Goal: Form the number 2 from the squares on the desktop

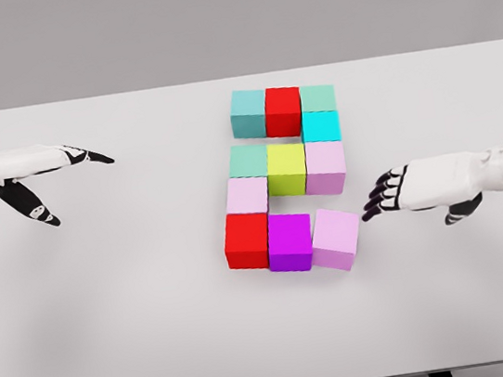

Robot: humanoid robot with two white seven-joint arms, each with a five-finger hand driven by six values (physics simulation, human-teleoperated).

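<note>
The skewed pink cube (336, 238) at the near right end of the cube figure (288, 176) lies just left of the right hand (386, 196), whose fingers are loosely curled and hold nothing, while the left hand (44, 175), open and empty, hovers well apart at far left.

Cubes on the white table (107, 293): top row goes teal cube (247, 112), red cube (283, 109), mint cube (317, 99), with a cyan cube (320, 126) under that. Then a seafoam cube (248, 160), yellow-green cube (286, 167), two pale pink ones, another red, a magenta cube (289, 240), and a lilac cube (336, 237). Both hands are white with black fingers.
</note>
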